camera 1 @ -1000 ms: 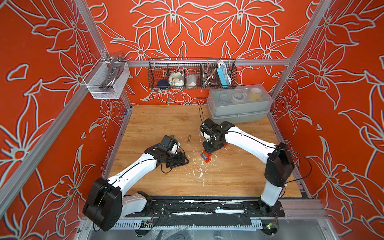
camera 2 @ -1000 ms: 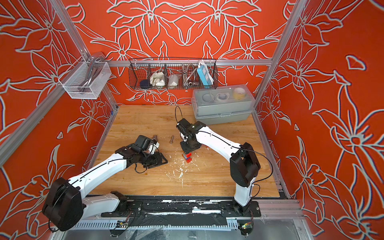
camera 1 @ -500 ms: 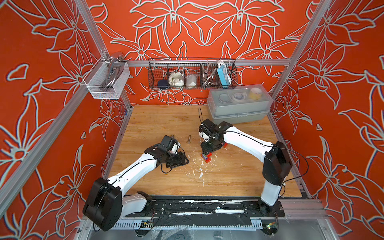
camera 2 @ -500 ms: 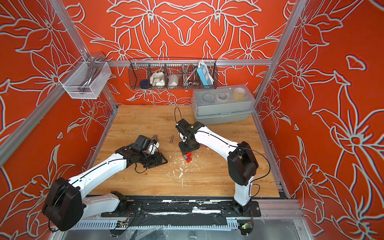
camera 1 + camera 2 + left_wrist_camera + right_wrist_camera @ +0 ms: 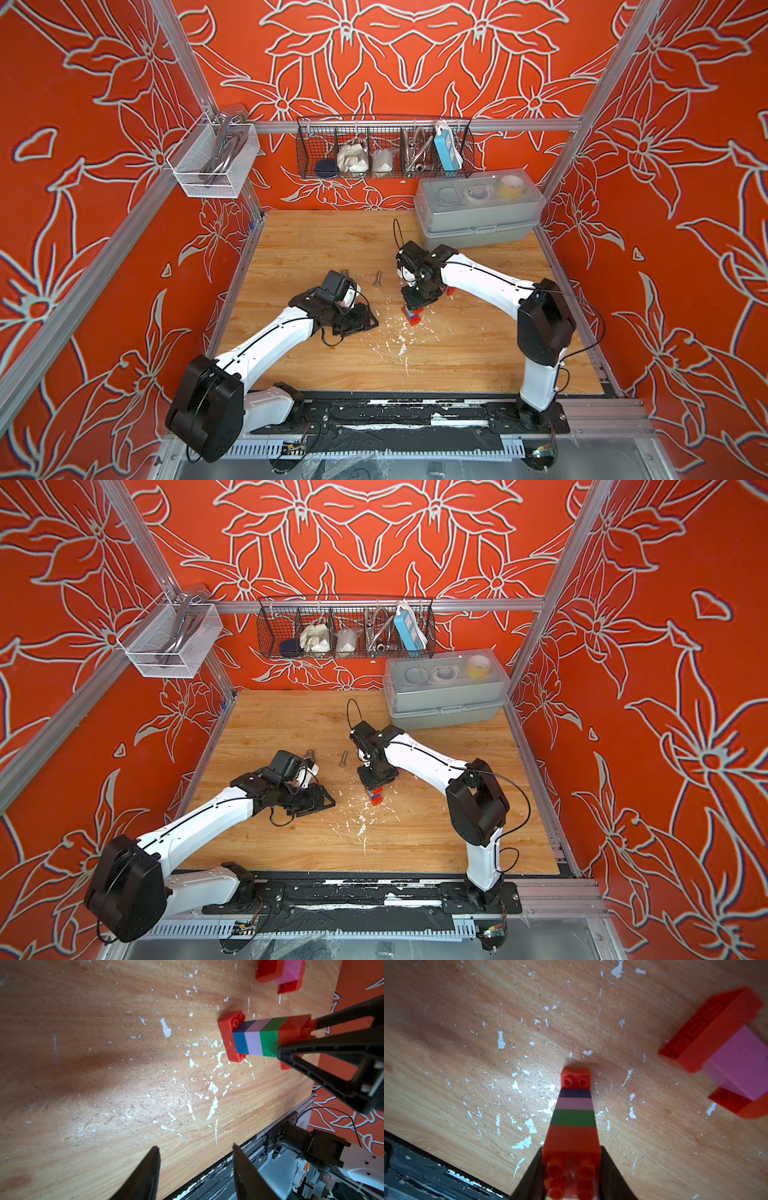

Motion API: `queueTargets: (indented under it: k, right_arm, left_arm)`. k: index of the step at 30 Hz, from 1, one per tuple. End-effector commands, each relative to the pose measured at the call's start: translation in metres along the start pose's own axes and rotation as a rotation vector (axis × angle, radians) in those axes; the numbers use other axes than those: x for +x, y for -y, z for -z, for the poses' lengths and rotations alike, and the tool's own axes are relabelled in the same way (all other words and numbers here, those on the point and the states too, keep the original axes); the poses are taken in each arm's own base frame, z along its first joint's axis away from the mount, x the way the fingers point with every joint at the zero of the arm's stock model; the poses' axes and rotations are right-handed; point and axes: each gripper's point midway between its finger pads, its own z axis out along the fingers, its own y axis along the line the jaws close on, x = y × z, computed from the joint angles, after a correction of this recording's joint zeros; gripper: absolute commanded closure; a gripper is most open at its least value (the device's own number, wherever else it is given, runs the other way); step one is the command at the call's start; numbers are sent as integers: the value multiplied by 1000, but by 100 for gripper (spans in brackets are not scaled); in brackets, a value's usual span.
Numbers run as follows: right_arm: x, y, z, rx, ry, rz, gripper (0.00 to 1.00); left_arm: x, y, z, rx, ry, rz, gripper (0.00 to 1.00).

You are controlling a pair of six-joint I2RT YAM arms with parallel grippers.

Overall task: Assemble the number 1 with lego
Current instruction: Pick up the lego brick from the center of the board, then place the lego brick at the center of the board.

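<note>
Right gripper [image 5: 572, 1151] clamped on top red brick [image 5: 572, 1136] of tower [image 5: 254, 1040], bench [image 5: 316, 245] middle. Risk: sideways pull topples tall thin tower. Left gripper [image 5: 195, 1147] spread, empty.

Striped brick tower [image 5: 255, 1043] on pale wooden bench [image 5: 104, 1064]
Bands: red, blue, lilac, green, red. White flecks dot the wood; orange walls [image 5: 395, 62] bear white flower outlines.

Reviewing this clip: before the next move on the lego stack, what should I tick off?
1. Grip of right tool on top red brick: ok.
2. Is the stack upright on red base brick: ok.
3. Alignment of blue, lilac and green bricks: ok.
4. Is the top red brick fully seated: cannot tell.
5. Is the left tool open, empty, apart from stack: ok.
6. Is the red-and-pink cluster apart from stack: ok.
</note>
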Motion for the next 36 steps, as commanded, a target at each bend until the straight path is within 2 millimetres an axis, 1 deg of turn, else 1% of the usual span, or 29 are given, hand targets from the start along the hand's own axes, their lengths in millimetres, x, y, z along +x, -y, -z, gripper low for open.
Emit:
queueTargets:
  k: [1, 5, 8, 11, 16, 20, 25, 33, 36]
  right_arm:
    - [1, 0, 23, -36, 52, -11, 71]
    - [7, -2, 34, -196, 106, -76, 72]
    - [13, 5, 43, -316, 157, -154, 73]
    - [22, 22, 50, -378, 200, -231, 74]
    - [43, 56, 52, -432, 230, -343, 74]
    - [58, 77, 48, -463, 219, -411, 74]
    - [70, 88, 38, -538, 222, -463, 74]
    - [81, 106, 21, -619, 244, -538, 74]
    - [83, 109, 17, -646, 257, -548, 73]
  left_arm:
    - [0, -1, -1, 5, -7, -5, 45]
    - [1, 0, 0, 9, -9, -8, 45]
    - [1, 0, 2, 8, -6, -12, 45]
    - [2, 0, 3, 7, 0, -18, 45]
    - [2, 1, 3, 15, -2, -20, 45]
    - [2, 1, 2, 17, -5, -22, 45]
    - [1, 2, 1, 17, -7, -22, 46]
    - [1, 1, -3, 19, -22, -16, 46]
    - [2, 1, -4, 18, -27, -15, 45]
